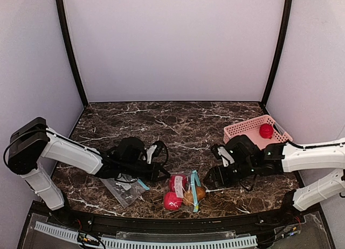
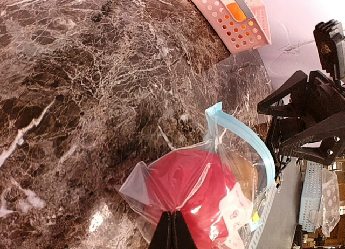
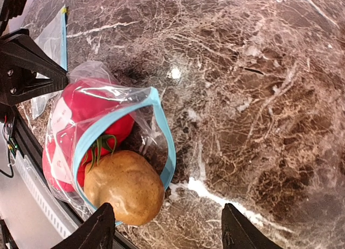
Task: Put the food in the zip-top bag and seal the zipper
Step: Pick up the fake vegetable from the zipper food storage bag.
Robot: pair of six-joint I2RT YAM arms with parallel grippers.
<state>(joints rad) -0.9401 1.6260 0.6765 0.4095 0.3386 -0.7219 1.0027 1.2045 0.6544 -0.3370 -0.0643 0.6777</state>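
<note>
Nearest the table's front edge lies the bag, and most of your job is already inside it: two red pieces sit deep in the film, while the brown piece rests at the mouth, ringed by the zipper, which gapes wide and unsealed. At the bag's closed end, your left gripper has its fingers pressed fully together, apparently pinching a fold of the film to steady it. On the bag's mouth side, your right gripper hangs with fingers spread wide, holding nothing, the brown piece just beside one finger. Left of the bag lies a spare bag, untouched. Well beyond the bag, to its right, the basket holds a third red piece and an orange piece. I judge you a little past halfway: two pieces to fetch, then the seal.
</note>
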